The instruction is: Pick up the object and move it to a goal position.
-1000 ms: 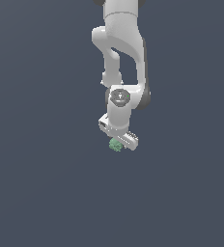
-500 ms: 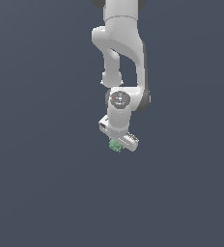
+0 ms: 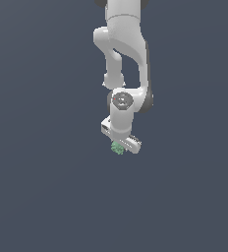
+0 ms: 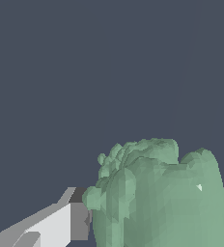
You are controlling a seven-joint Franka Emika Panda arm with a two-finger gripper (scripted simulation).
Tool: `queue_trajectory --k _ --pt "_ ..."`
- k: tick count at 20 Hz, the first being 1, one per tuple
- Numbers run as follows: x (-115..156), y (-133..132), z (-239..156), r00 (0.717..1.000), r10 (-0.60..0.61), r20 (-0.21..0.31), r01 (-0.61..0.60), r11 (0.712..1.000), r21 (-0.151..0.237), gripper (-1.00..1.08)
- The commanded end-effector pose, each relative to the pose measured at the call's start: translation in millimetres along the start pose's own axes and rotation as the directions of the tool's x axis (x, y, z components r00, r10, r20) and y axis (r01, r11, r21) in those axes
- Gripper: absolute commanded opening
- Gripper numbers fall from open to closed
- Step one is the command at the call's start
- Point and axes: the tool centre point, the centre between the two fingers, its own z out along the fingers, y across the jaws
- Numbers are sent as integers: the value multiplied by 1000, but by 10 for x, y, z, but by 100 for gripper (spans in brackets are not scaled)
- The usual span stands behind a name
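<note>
Object (image 3: 117, 147), pale-green, lumpy, clamped between fingers (image 4: 61, 224) of white claw (image 3: 120, 146); claw narrowed onto it.

We note flat, even light in both views. Background uniform dark grey-blue, no cast shadows or glare. Arm (image 3: 123, 59) softly shaded. Renders sharp, low-polygon facets visible; no blur or edge distortion.

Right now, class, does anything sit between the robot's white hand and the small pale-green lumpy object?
Nothing visible does. The small pale-green lumpy object sits right at the white hand, against its grey fingers, with only plain dark background around them.
</note>
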Motion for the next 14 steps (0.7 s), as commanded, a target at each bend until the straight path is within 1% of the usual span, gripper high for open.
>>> queue_trajectory --k 1,8,14 --pt "-20 -9 -56 1000 0 -1 0 1000 1 -100" --pt "-152 -43 -384 1000 0 -1 0 1000 1 -100" --pt "-344 -93 -876 1000 0 0 0 1000 1 -100"
